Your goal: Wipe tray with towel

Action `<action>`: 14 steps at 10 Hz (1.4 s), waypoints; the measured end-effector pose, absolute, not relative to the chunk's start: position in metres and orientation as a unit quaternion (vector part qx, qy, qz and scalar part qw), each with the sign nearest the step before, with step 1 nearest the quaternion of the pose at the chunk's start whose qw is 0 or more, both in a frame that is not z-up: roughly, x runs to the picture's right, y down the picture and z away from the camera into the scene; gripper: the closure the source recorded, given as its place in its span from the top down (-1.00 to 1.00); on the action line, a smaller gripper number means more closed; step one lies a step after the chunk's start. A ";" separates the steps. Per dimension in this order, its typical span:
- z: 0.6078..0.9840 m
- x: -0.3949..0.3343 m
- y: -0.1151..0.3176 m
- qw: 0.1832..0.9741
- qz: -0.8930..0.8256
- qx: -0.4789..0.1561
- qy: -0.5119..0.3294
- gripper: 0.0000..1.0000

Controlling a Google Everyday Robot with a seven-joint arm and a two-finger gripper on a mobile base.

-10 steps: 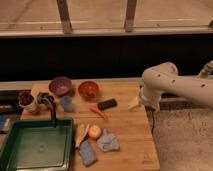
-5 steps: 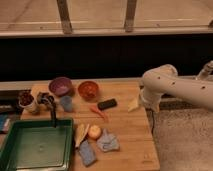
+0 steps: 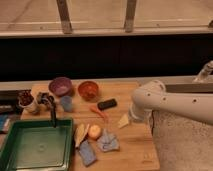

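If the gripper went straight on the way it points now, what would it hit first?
The gripper hangs over the right half of the wooden board, pointing down and slightly left. It would probably meet bare board first, short of the towel; depth is unclear.

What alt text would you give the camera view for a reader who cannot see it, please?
A white robot arm reaches from the right, its open tool above the wooden table's right side. A pale towel lies to the right of a green tray at lower left; a purple bowl stands behind.
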State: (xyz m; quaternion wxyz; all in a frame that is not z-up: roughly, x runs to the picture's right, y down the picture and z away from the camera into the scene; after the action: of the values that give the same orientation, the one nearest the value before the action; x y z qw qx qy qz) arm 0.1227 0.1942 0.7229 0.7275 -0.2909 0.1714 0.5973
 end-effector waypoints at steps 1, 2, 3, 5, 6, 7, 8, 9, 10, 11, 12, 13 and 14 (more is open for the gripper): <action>0.726 0.107 0.205 0.739 0.579 -0.302 0.167 0.60; 0.732 0.095 0.215 0.747 0.563 -0.312 0.165 0.60; 0.737 0.084 0.220 0.750 0.555 -0.320 0.163 0.60; 0.744 0.067 0.229 0.748 0.549 -0.337 0.158 0.60; 0.744 0.068 0.229 0.748 0.549 -0.337 0.157 0.60; 0.743 0.069 0.229 0.748 0.550 -0.337 0.158 0.60; 0.744 0.068 0.229 0.748 0.549 -0.337 0.157 0.60; 0.743 0.068 0.229 0.749 0.549 -0.336 0.157 0.60; 0.744 0.067 0.231 0.751 0.544 -0.338 0.161 0.60; 0.749 0.059 0.236 0.753 0.536 -0.344 0.165 0.60; 0.757 0.048 0.245 0.756 0.525 -0.351 0.170 0.60; 0.764 0.040 0.254 0.758 0.518 -0.356 0.174 0.60; 0.771 0.032 0.265 0.760 0.509 -0.362 0.181 0.60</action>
State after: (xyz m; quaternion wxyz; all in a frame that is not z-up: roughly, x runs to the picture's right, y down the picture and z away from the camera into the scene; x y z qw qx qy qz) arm 0.0324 0.2650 0.7714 0.7596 -0.3622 0.1815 0.5089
